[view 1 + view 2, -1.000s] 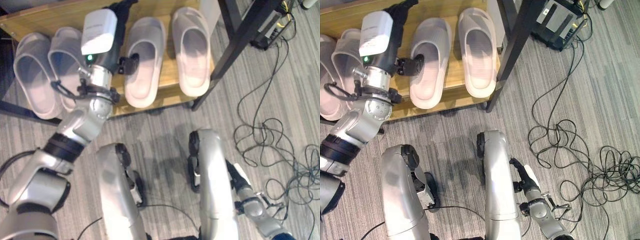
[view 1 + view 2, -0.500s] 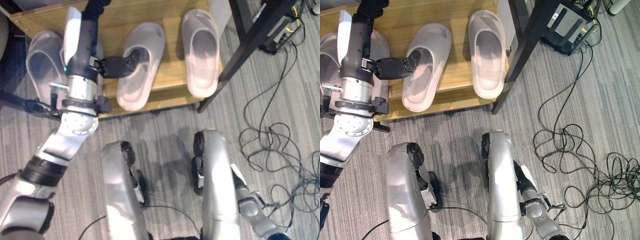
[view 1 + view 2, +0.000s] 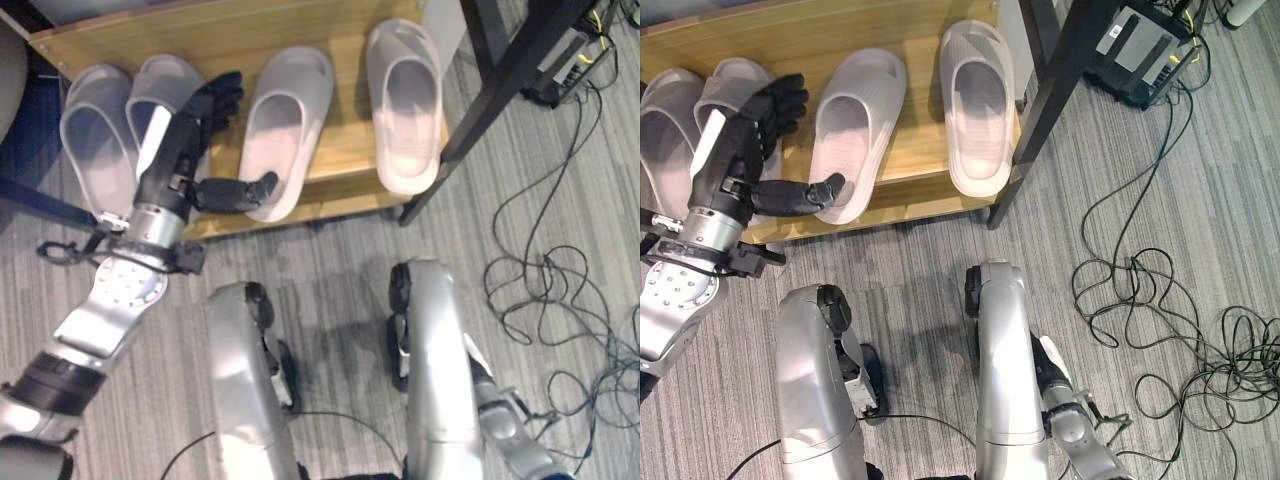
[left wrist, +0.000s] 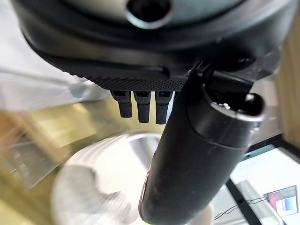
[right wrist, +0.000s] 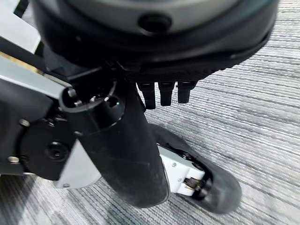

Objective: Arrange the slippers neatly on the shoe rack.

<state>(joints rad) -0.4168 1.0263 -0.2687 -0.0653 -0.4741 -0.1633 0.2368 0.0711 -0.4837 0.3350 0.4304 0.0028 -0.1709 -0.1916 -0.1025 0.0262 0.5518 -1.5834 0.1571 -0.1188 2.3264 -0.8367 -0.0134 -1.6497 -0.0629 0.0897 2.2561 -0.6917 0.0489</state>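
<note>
Four pale grey slippers lie on the wooden shoe rack (image 3: 330,170). A close pair sits at the left: the outer slipper (image 3: 92,145) and the inner slipper (image 3: 160,85). The third slipper (image 3: 280,125) lies slightly slanted, with its heel toward the left. The fourth slipper (image 3: 405,100) lies straight at the right end. My left hand (image 3: 185,150) hovers open over the inner slipper of the pair, with its fingers (image 3: 775,105) spread. Its thumb (image 3: 235,192) reaches to the third slipper's heel. My right hand (image 5: 122,154) hangs open, low beside my leg.
A black slanted table leg (image 3: 500,75) stands just right of the rack. A dark box (image 3: 1130,55) sits behind it. Black cables (image 3: 560,290) sprawl over the grey carpet at the right. A dark bar (image 3: 35,200) crosses in front of the rack's left end.
My left hand has drawn back from the third slipper toward the rack's front edge with its fingers still spread. Its thumb, which lay inside that slipper, is now at the heel. The camera shifted a little.
</note>
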